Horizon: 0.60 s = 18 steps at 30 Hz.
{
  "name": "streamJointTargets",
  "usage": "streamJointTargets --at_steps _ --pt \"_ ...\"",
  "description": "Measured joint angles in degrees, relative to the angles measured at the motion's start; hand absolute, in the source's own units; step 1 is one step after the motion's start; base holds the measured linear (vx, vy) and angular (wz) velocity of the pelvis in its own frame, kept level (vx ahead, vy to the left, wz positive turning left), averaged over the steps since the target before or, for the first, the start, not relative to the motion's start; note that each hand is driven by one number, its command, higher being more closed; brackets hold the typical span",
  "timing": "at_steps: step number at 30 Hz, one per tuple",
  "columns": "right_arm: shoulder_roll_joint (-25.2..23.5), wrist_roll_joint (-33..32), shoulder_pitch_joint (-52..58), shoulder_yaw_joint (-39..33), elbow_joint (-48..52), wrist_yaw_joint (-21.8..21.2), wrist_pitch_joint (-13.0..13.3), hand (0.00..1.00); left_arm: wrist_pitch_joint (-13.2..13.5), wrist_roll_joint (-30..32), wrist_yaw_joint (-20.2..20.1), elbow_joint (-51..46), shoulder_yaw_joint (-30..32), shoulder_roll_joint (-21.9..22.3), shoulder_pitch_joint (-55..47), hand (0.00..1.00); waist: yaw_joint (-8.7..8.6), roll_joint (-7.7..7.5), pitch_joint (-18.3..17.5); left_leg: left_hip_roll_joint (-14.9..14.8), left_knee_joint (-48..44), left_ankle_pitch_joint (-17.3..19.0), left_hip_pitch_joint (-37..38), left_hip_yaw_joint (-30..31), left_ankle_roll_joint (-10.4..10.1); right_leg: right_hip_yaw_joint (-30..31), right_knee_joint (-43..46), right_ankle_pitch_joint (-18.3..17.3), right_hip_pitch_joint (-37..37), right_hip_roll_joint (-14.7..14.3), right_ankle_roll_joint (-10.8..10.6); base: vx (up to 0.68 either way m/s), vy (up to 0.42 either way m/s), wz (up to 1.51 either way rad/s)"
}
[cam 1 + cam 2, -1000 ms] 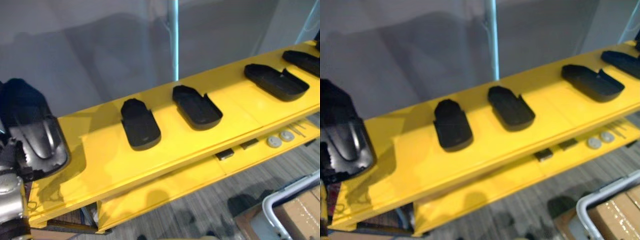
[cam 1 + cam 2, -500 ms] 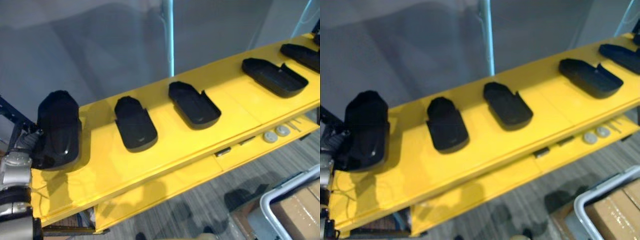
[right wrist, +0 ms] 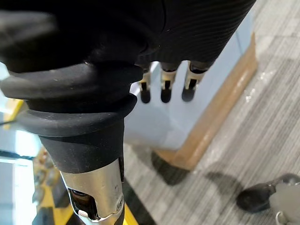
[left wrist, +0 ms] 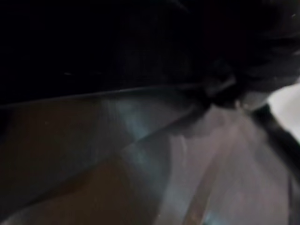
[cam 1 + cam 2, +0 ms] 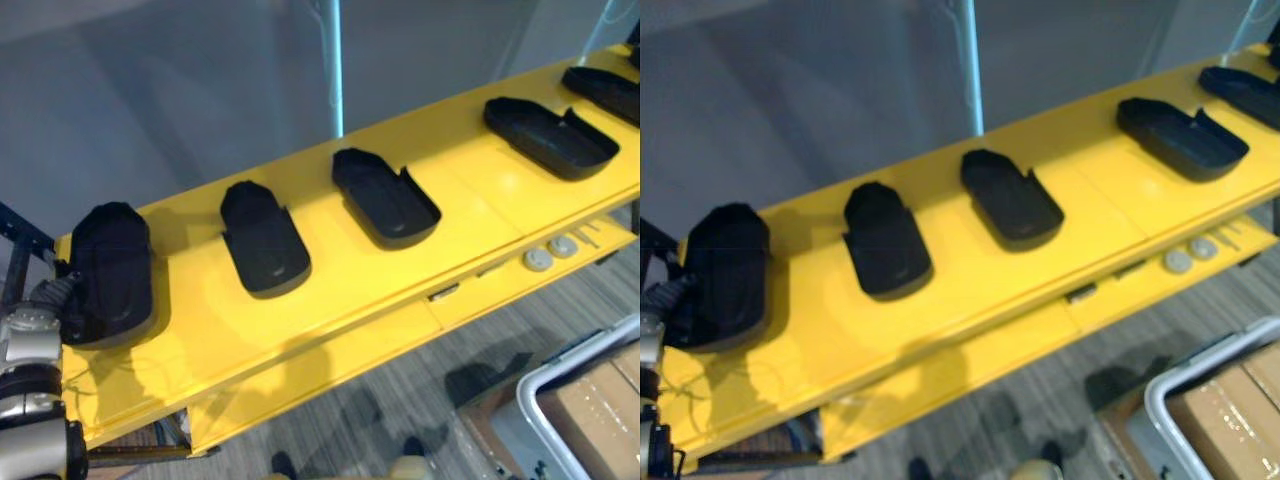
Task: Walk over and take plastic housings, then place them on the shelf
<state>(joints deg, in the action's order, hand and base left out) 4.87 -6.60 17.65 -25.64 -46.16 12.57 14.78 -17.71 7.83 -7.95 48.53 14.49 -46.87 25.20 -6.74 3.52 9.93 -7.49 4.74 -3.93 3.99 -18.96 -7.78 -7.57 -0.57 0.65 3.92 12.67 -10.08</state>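
Now a black plastic housing (image 5: 110, 270) is seen at the left end of the yellow shelf (image 5: 330, 285), gripped by the left hand (image 5: 52, 297) beside it, and the right hand (image 3: 162, 83) is kept loose, not curled.

Black housings (image 5: 262, 238): five. Round grey discs (image 5: 538, 260): two. Yellow shelf (image 5: 330, 275): one. Cardboard boxes (image 5: 600, 410): at least two.
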Motion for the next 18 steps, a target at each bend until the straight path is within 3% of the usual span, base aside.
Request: streamJointTargets --at_steps 13,18 --pt "1.5 -1.6 -1.7 1.4 0.4 -0.1 0.0 0.00 0.5 -0.6 0.8 -0.2 0.0 3.0 -1.5 1.00 -0.38 -0.33 3.3 0.1 0.0 -0.2 -0.4 0.8 0.1 -0.2 1.8 -0.5 -1.0 0.2 0.4 0.00 0.000 0.01" --pt "2.2 -1.7 -2.6 1.0 0.8 -0.1 0.0 0.00 0.7 -0.6 1.2 -0.7 0.0 3.0 -1.5 1.00 -0.54 0.79 4.9 0.1 0.0 -0.3 -0.5 0.9 0.1 -0.2 3.4 -1.4 -1.8 0.3 0.2 0.00 0.000 0.00"
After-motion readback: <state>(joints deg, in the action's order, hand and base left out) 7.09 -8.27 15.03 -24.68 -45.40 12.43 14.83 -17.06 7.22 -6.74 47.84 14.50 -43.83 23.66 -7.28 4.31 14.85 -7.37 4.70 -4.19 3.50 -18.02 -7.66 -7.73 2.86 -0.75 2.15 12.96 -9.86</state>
